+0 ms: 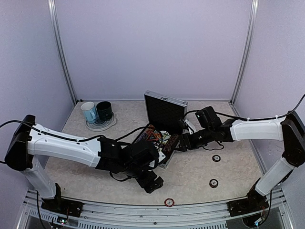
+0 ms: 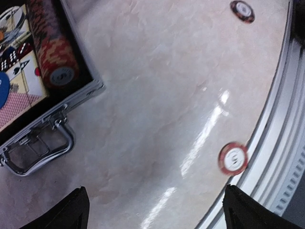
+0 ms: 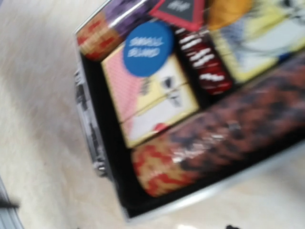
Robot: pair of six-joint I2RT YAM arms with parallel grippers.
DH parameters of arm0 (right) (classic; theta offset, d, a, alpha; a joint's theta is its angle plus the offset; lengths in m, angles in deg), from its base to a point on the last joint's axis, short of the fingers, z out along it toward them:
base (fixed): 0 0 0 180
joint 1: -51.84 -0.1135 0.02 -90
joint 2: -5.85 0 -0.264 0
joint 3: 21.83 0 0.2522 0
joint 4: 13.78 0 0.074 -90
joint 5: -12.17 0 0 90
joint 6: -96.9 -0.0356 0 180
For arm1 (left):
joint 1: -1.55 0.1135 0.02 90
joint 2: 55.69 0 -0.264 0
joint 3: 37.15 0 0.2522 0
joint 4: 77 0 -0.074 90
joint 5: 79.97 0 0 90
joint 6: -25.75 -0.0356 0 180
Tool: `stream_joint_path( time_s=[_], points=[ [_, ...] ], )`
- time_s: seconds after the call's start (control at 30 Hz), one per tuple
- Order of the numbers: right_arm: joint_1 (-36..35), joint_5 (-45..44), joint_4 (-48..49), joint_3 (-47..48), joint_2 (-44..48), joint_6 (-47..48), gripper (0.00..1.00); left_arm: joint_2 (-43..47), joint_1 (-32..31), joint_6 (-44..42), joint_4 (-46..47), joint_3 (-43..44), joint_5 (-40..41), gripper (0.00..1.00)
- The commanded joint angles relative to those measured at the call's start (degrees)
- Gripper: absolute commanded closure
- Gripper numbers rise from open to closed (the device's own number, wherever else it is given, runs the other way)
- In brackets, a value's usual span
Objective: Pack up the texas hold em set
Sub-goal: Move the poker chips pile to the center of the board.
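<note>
The left gripper (image 2: 157, 212) is seen released, its fingers (image 2: 76, 210) spread wide with nothing between them, above bare table (image 2: 152, 86) near the front rail. A loose red-and-white chip (image 2: 233, 158) is found just beside that rail, and a second chip (image 2: 242, 10) lies farther off; neither is touched. The right gripper (image 1: 181, 142) is held at the right edge of the case (image 2: 76, 101), partly open. The case is laid open mid-table, its lid (image 1: 164, 110) upright at the back and its handle (image 2: 43, 148) toward the arms. Inside, striped chip rows (image 3: 228, 138), a card deck (image 3: 152, 95), a blue round button (image 3: 147, 47) and a red-edged triangle marker (image 3: 178, 9) are seen. A light-blue mug (image 1: 88, 112) and a dark-green mug (image 1: 104, 110) are stood on a plate (image 1: 102, 127) at the far left.
</note>
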Motion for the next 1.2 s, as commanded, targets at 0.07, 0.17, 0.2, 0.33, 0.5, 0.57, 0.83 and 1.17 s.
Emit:
stream_joint_path(
  time_s=[0.07, 0.17, 0.2, 0.33, 0.5, 0.57, 0.83, 1.17],
  points=[
    [4.1, -1.4, -2.2, -3.3, 5.0, 0.8, 0.35, -8.3, -7.0, -3.6, -1.0, 10.7, -1.5, 0.01],
    [5.1, -1.0, -2.2, -4.4, 6.2, 0.8, 0.35, -11.8, -8.9, -4.6, -2.4, 13.8, -1.5, 0.05],
    [5.2, -0.9, -2.2, -4.7, 6.6, 0.8, 0.35, -12.8, -9.0, -5.0, -2.7, 14.3, -1.8, 0.06],
    [5.2, -0.4, -1.4, -6.3, 7.7, 0.5, 0.35, -15.4, -9.2, -6.5, -3.9, 16.2, -3.8, 0.14],
    [5.3, -0.1, -0.7, -7.9, 8.8, 0.1, 0.35, -18.0, -9.5, -8.1, -4.7, 16.2, -3.0, 0.19],
    [5.3, 0.5, -0.2, -8.6, 9.3, -0.2, 0.35, -18.5, -9.5, -8.3, -4.7, 16.3, -3.0, 0.20],
    [5.2, 1.3, 0.5, -9.9, 10.3, -0.7, 0.35, -20.6, -9.6, -9.3, -6.0, 17.4, -2.7, 0.21],
    [5.2, 2.1, 1.3, -10.1, 9.3, -0.6, 0.35, -21.9, -9.9, -9.9, -6.4, 18.4, -3.1, 0.21]
  ],
)
